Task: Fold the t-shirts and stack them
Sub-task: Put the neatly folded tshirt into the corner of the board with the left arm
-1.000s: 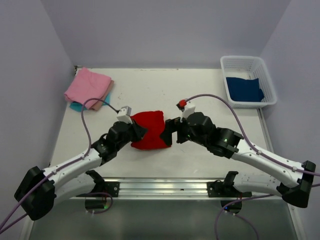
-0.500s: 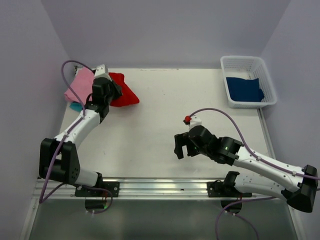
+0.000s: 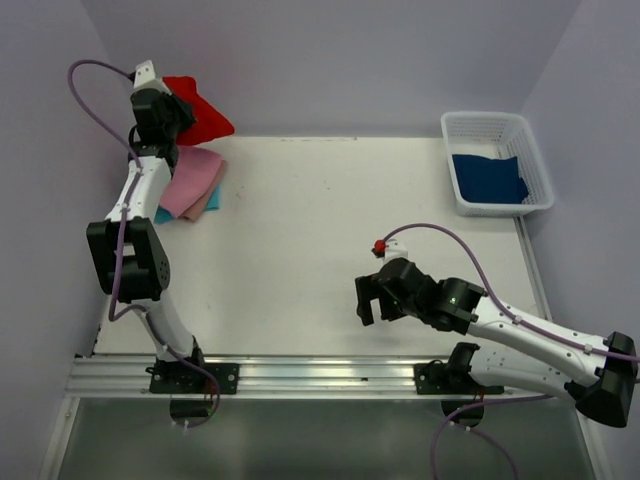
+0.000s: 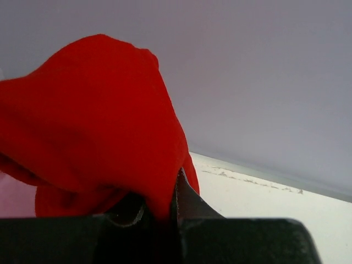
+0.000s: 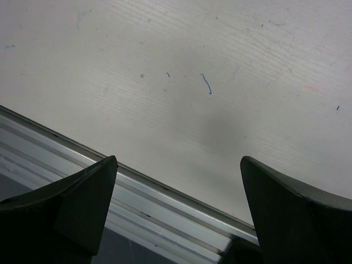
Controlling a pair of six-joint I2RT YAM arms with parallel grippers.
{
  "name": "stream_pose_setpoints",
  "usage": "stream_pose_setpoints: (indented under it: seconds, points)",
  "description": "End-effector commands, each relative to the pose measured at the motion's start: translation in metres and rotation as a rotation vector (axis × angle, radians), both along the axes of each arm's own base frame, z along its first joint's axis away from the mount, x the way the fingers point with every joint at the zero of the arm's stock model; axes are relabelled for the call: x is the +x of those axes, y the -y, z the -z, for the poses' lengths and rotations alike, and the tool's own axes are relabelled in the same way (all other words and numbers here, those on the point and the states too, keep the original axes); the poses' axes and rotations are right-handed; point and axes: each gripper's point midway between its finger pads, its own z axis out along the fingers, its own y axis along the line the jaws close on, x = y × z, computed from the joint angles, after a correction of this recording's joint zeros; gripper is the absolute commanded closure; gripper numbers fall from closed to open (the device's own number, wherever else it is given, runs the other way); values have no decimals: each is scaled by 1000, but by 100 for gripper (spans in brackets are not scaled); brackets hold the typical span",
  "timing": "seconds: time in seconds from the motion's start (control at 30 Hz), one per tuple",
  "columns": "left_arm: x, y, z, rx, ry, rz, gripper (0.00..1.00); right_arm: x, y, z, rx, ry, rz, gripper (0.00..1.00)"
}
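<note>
**At the far-left corner, a red t-shirt held off the worktop**

Over the far-left corner of the worktop [image 3: 320, 220], the left fingers [image 3: 170, 110] are pinched nearly shut on the red t-shirt [image 3: 202, 112], which hangs clear of the surface in front of the back wall. The shirt is bright red and bunched into a compact, roughly triangular lump. In the left wrist view it swells into a rounded bulge with soft shadowed creases, and its lower edge is gathered between the two dark fingertips.

Below it lies a folded pink t-shirt [image 3: 190, 180] on top of a small pile. A beige layer [image 3: 211, 200] shows along the pile's right edge and a turquoise corner [image 3: 163, 214] at its near-left side.

The right fingers [image 3: 363, 300] are spread wide and hold nothing, low over bare worktop near the front rail.

A dark blue t-shirt [image 3: 487, 178] lies in the white mesh basket [image 3: 541, 172] at the far right.
</note>
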Motion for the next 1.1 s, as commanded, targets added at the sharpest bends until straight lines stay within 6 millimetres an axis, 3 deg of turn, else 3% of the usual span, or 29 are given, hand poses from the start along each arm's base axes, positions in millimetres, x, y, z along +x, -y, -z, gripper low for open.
stream_pose_setpoints:
  seconds: [0.0, 0.07, 0.1, 0.2, 0.27, 0.33, 0.37, 0.4, 0.53, 0.73, 0.77, 0.9, 0.97, 1.07]
  points:
    - [14, -49, -8, 34, 28, -36, 100, 0, 9, 0, -17, 2, 39, 1]
    - [10, -74, 18, -26, -9, -63, 100, -1, 10, 2, -27, -7, 43, 1]
    - [3, -100, 27, -48, -14, -109, 100, -1, 10, 2, -27, -7, 41, 1]
    - [-13, -115, 64, -117, -61, -134, 100, 0, 11, 2, -32, -3, 41, 1]
    - [-24, -115, 85, -123, -101, -149, 100, 0, 11, 2, -40, 0, 36, 1]
    - [-38, -118, 78, -106, -91, -188, 100, 2, 11, 2, -49, 3, 31, 1]
    - [-47, -119, 86, -103, -100, -214, 100, 2, 10, 1, -50, 7, 24, 1]
    - [-52, -119, 76, -99, -84, -218, 100, 2, 9, 3, -56, 3, 18, 1]
    - [-56, -108, 73, -133, -114, -166, 100, 5, 3, 2, -50, 11, -1, 1]
    - [-66, -90, 94, -261, -150, -89, 100, 4, -2, 2, -18, 13, -9, 1]
    - [-68, -92, 90, -276, -131, -89, 93, 3, 0, 5, -20, 11, -6, 1]
    - [-74, -88, 81, -320, -93, -78, 91, 0, 6, 11, -17, 8, 5, 1]
    - [-73, -90, 84, -324, -104, -82, 81, -2, 9, 11, -7, 9, 11, 1]
    - [-72, -89, 100, -345, -141, -82, 77, -4, 14, 12, 6, 12, 26, 1]
